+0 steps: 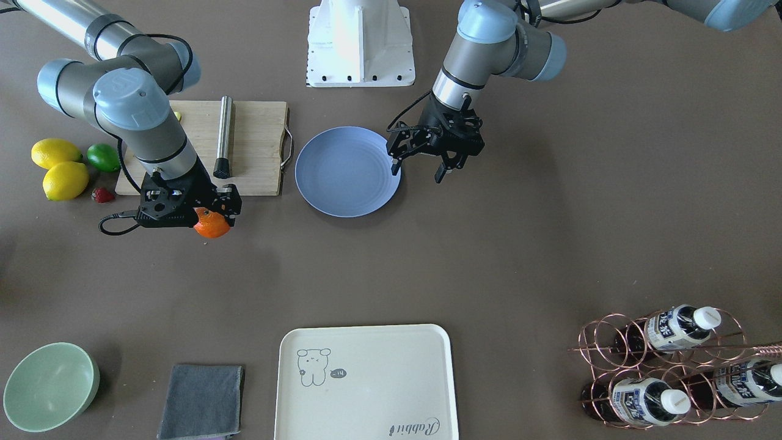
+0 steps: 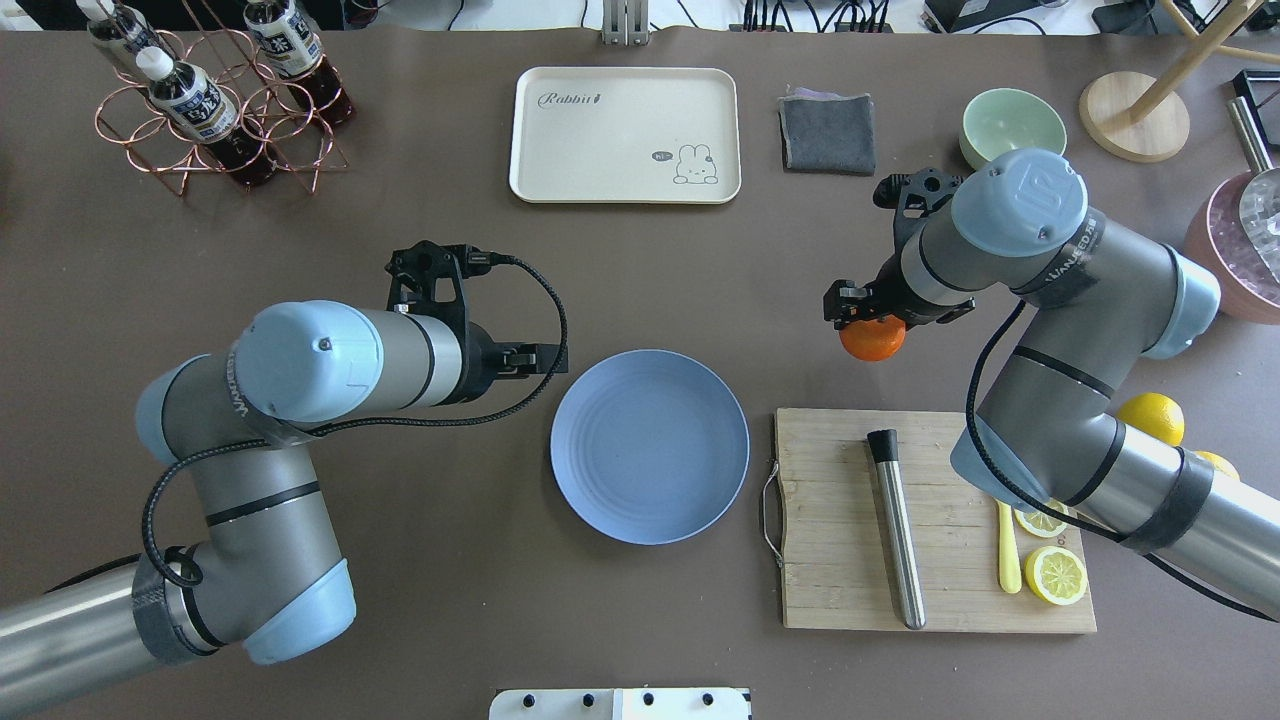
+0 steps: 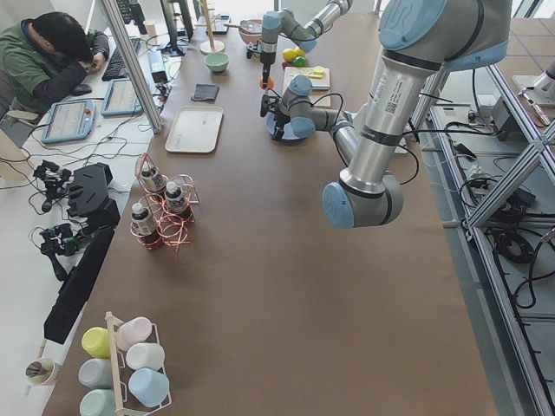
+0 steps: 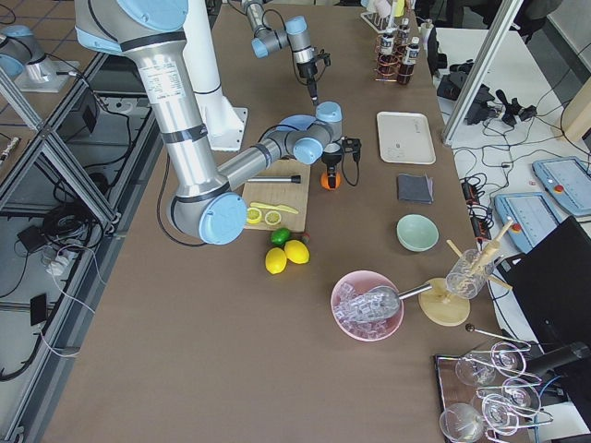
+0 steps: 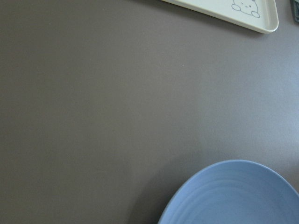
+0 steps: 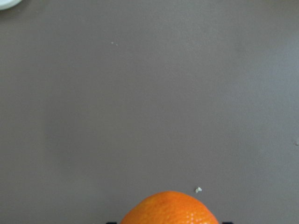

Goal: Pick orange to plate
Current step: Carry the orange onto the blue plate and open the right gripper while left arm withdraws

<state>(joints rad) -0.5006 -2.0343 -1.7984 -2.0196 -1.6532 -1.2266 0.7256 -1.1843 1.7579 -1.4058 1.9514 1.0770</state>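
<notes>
Right gripper (image 1: 214,215) is clamped on the orange (image 1: 212,227) from above, ready to carry it; the plate (image 1: 347,171) lies well apart sideways, just beside the spread, seemingly idle left gripper (image 1: 418,174)

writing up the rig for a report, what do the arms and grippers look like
The left arm and right arm are silver-grey tubes with pale blue joint caps, embossed logos and black bands. The left gripper and right gripper are black open-frame two-finger units, each with a black cable looping to its arm.
</notes>
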